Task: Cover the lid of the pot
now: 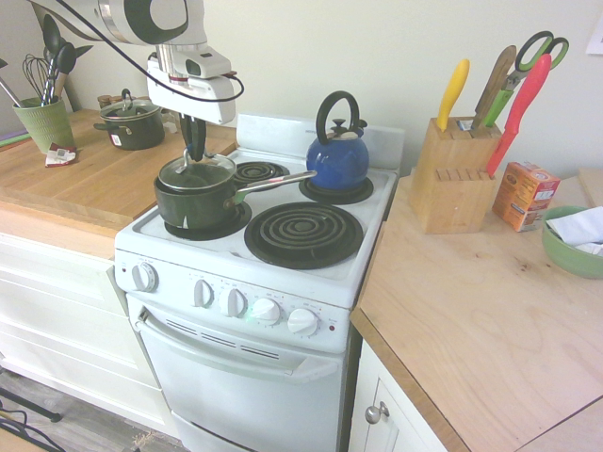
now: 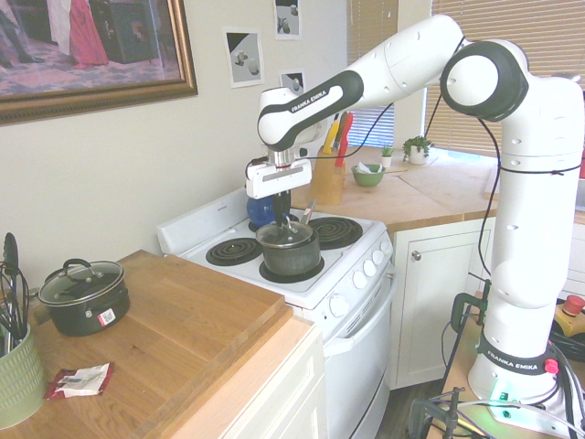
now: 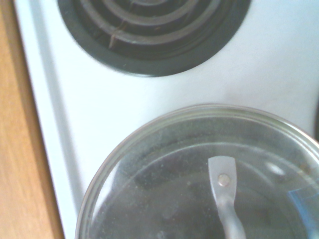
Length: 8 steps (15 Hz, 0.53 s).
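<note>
Now | gripper [image 1: 193, 149] clamped on lid [image 1: 196, 173] handle | lid over pot [image 1: 196, 202] | arm [image 2: 315, 96] reads "FRANKA EMIKA"

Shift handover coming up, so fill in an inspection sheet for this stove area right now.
Surface: white stove with coil burners, between wooden counters.
Job's things: glass lid at the rim of the dark saucepan on the front-left burner; fully seated or not, cannot tell.
Clutter: blue kettle on a rear burner; small two-handled pot, utensil cup, packet on the left counter; knife block, orange box, green bowl on the right.
Grippers: gripper shut, pointing down, at the lid's handle.
Cables: black cable along the arm.
Surroundings: framed picture, window blinds.
</note>
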### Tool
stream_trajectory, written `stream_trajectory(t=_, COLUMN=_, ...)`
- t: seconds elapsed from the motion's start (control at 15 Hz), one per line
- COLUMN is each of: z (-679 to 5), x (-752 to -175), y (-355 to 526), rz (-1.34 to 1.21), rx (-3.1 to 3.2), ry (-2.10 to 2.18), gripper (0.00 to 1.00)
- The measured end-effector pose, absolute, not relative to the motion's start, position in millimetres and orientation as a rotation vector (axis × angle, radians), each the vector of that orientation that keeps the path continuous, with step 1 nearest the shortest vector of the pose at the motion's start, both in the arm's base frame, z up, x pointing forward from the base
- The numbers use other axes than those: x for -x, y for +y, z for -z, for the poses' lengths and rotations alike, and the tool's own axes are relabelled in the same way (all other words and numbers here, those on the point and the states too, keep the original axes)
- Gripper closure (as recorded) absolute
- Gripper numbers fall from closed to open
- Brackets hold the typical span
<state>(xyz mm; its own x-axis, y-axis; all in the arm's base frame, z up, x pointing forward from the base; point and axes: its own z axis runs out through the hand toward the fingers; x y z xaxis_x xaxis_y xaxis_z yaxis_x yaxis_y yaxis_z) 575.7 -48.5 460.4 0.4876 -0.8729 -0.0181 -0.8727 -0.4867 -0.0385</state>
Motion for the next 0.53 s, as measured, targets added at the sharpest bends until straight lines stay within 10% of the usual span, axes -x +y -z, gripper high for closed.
stream_trajectory(t=0.53, z=-463.2, x=-551.2, y=-37.8, rz=0.008, rx=2.7, ry=1.523, gripper=1.0)
